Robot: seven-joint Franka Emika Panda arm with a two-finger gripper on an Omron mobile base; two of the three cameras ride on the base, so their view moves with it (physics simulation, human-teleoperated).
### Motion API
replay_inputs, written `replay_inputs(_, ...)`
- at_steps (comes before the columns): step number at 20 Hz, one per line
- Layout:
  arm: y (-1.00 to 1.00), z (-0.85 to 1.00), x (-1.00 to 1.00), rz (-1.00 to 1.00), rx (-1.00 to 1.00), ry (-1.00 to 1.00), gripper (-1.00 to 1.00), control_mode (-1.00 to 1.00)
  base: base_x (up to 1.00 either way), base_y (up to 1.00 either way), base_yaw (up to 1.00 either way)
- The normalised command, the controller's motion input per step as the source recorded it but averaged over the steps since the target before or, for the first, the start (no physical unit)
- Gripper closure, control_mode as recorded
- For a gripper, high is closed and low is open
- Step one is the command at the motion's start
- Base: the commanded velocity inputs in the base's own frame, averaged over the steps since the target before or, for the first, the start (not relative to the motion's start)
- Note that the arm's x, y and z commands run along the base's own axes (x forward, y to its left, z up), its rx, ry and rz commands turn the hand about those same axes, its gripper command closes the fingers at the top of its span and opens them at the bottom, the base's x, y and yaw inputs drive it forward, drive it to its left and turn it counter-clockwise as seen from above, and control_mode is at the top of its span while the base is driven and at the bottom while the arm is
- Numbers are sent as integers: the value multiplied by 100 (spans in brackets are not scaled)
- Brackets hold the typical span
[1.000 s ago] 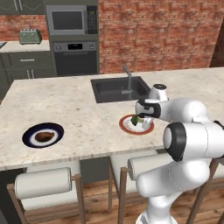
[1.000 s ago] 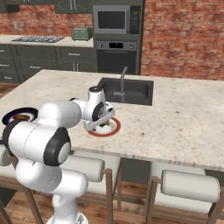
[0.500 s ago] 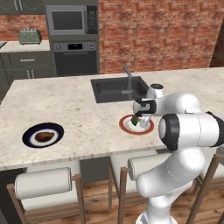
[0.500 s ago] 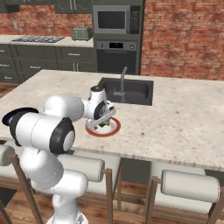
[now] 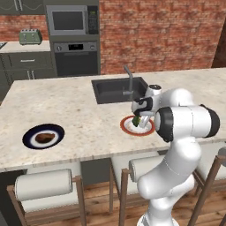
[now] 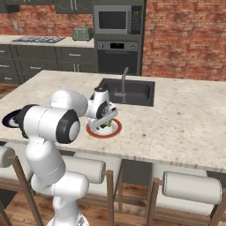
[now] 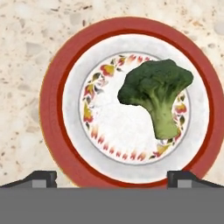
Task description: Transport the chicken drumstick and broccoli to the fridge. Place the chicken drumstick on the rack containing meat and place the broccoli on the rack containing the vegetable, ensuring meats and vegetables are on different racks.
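The broccoli lies on a white plate with a red rim and floral ring, its stalk pointing toward the hand. My gripper hovers open just above this plate, with one fingertip at each side and nothing between them. From the base views the gripper hangs over the broccoli on the island counter by the sink. The chicken drumstick sits on a dark blue plate at the counter's left. The fridge is out of view.
A black sink with a faucet lies just behind the red plate. Stools stand along the counter's near edge. An oven and microwave stand in the back wall.
The arm's elbow and forearm have swung round and folded higher, while the hand stays over the red plate, a little lower. The broccoli has not moved.
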Motion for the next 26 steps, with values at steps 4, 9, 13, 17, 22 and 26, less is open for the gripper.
replay_inputs(4, 0, -22, 22, 2, 1, 1, -100, -100, 0, 0, 0)
replay_inputs(9, 0, -21, 24, 2, 2, 0, -100, -100, 0, 0, 0)
replay_inputs(13, 0, -26, 23, 1, 2, 1, -100, -100, 0, 0, 0)
replay_inputs(17, 0, -20, 13, 3, 2, 1, -100, -100, 0, 0, 0)
replay_inputs(22, 0, -15, 17, 3, 0, 0, -100, -100, 0, 0, 0)
replay_inputs(26, 0, -6, 14, 3, 0, 0, -100, -100, 0, 0, 0)
